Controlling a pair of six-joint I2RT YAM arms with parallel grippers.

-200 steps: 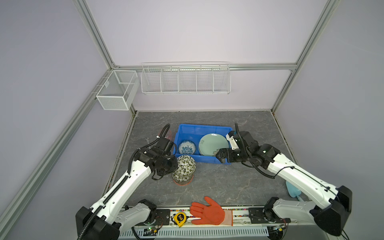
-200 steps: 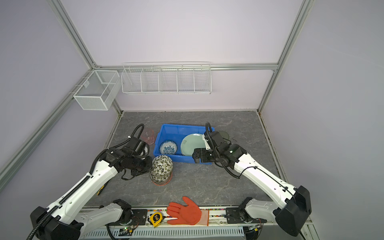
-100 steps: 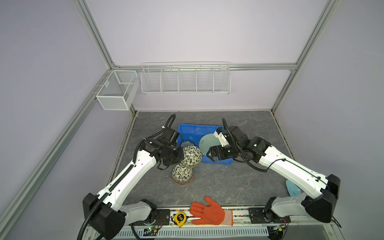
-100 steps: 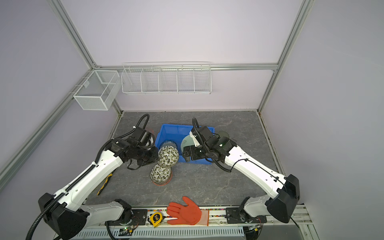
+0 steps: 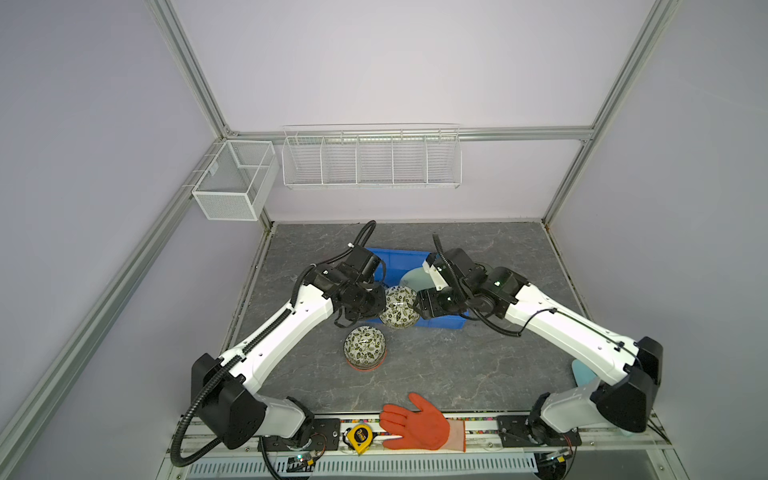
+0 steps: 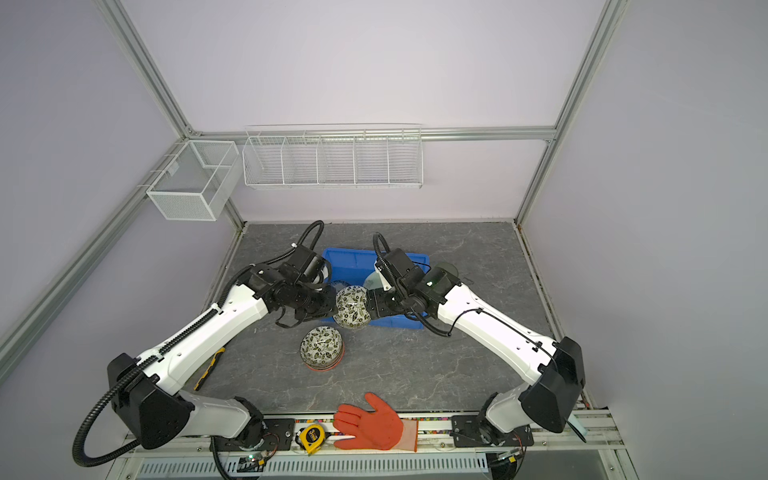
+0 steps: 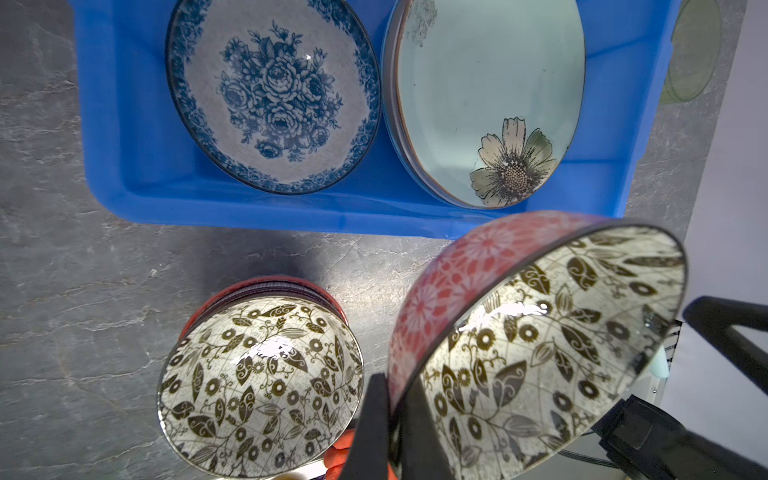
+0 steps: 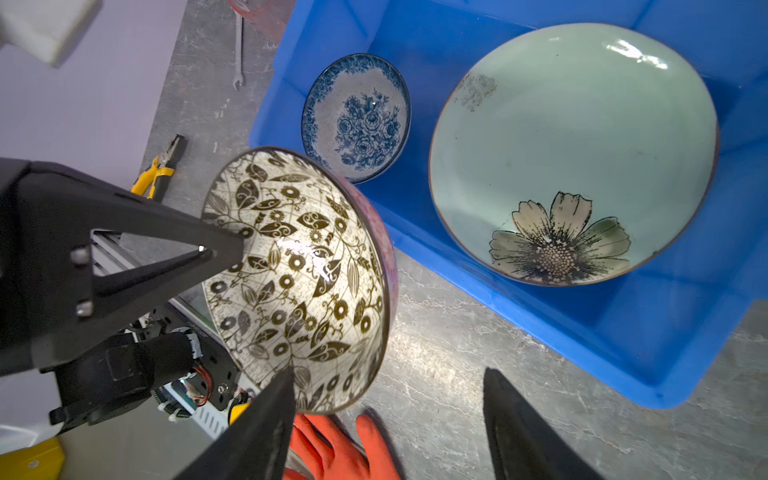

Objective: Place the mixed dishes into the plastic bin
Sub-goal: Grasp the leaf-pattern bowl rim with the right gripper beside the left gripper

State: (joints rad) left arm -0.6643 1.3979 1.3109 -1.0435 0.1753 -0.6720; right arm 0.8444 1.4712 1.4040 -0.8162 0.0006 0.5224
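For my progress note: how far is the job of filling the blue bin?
Done: a blue bowl and a mint plate lie in the bin. In hand: the left jaws pinch a lifted leaf bowl; the right jaws stand open at its rim. Remaining: the bowl stack on the table, a green cup.

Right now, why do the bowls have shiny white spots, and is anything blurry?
Left wrist view: glare streaks white across the held leaf bowl and the stacked leaf bowl; right wrist view: the mint plate has a bright spot near its rim, and the orange glove at the edge looks a bit soft; both top views: evenly lit, everything small.
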